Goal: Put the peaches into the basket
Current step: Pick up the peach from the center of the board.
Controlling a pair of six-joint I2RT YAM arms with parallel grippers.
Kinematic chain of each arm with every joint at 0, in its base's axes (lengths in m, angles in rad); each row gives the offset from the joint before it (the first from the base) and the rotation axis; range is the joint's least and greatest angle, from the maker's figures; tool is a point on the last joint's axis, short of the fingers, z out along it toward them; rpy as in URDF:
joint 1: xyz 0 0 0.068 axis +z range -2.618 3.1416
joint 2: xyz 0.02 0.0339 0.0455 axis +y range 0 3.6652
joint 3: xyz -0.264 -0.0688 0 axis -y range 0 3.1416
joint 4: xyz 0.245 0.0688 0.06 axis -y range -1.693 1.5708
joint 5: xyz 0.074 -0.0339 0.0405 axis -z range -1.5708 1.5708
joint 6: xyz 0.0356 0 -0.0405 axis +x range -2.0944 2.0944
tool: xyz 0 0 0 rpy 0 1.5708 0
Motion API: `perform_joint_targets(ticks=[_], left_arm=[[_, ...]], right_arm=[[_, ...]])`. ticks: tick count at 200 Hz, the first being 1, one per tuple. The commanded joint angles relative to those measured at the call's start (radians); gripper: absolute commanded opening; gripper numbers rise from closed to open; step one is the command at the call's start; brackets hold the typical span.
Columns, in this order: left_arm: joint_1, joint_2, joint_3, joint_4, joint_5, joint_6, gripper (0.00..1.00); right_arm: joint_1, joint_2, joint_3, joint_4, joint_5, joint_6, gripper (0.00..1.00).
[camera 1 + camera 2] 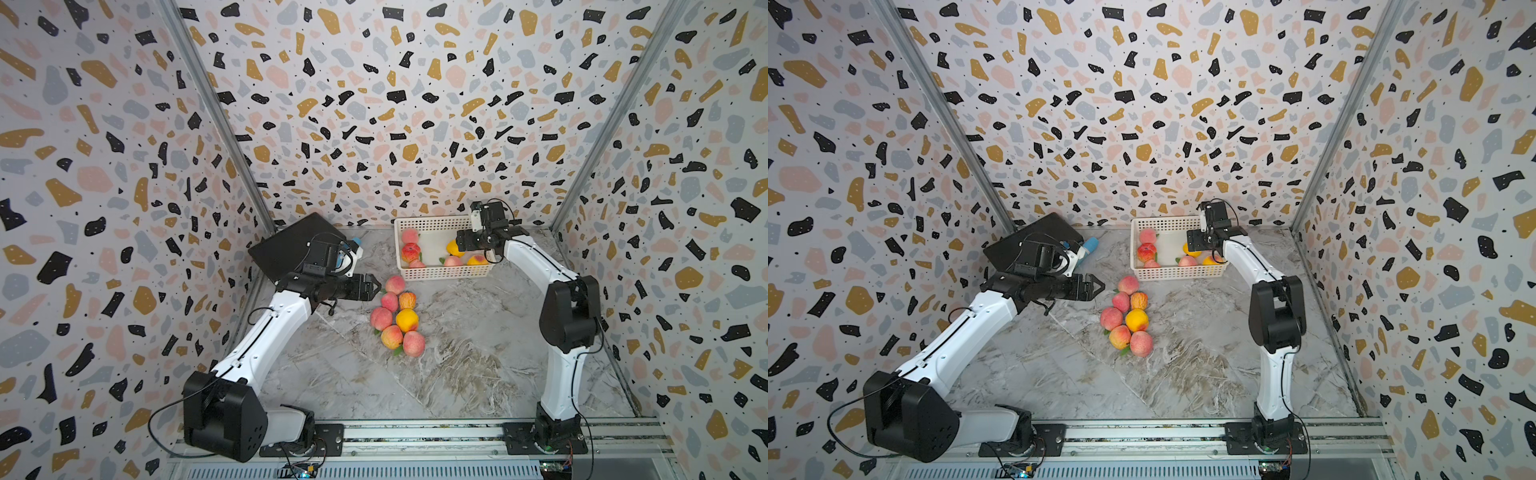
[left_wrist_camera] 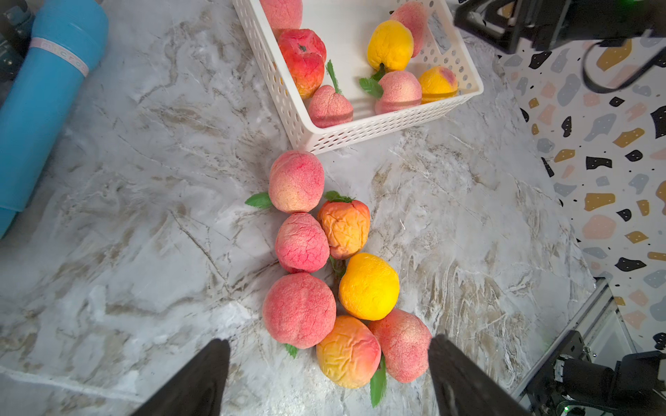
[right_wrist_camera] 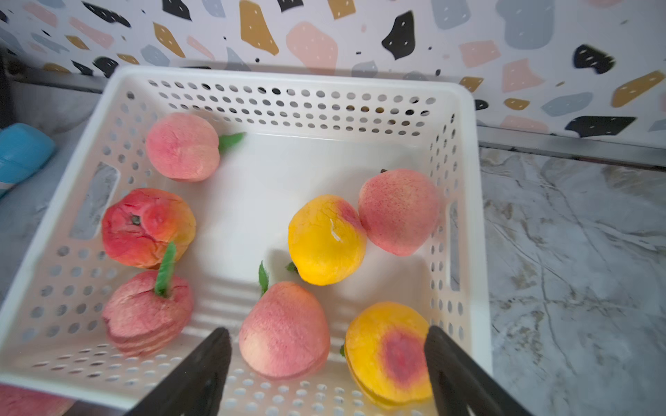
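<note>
My left hand point(image 2: 328, 345) hangs open and empty over the grey marbled table point(image 2: 144, 180), fingers spread wide. Seven of the round pink-and-yellow imitation peaches point(image 2: 299, 309) lie in a tight double row ahead of and below it, each touching its neighbours. My right hand point(image 3: 326, 335) is open too, holding nothing, above the white perforated plastic basket point(image 3: 288, 75), where seven more peaches rest on the solid bottom beneath it. The skins are creased and dented. I judge them soft, light foam, matt rather than slick, so a gentle squeeze should do and a hard one would only crush them. I'd take the wrinkled orange-pink peach point(image 2: 347, 351) that shows between my left fingers, across its widest middle, clear of the thin green leaf point(image 2: 378, 383) beside it. The trouble is crowding: a finger going down between touching fruits may nudge the speckled pink peach point(image 2: 400, 345) alongside and set it rolling — they're round and nothing holds them.
</note>
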State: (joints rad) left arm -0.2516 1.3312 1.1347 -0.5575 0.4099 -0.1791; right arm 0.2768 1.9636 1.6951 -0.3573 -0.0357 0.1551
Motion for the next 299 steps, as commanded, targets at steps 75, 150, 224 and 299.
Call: perform_joint_targets(ticks=[75, 150, 224, 299], left_arm=[[-0.026, 0.114, 0.021, 0.051, 0.016, -0.013, 0.85], [-0.095, 0.393, 0.18, 0.153, -0.074, -0.042, 0.85], [-0.095, 0.583, 0.285, 0.222, -0.074, 0.072, 0.9], [-0.106, 0.676, 0.332, 0.222, -0.095, 0.101, 0.92]], right_arm=[[0.005, -0.571, -0.889, 0.472, -0.069, 0.226, 0.82], [0.012, -0.637, -1.176, 0.746, -0.144, 0.361, 0.79], [0.016, -0.623, -1.21, 0.805, -0.123, 0.376, 0.8], [0.019, -0.6, -1.204, 0.819, -0.137, 0.383, 0.8]])
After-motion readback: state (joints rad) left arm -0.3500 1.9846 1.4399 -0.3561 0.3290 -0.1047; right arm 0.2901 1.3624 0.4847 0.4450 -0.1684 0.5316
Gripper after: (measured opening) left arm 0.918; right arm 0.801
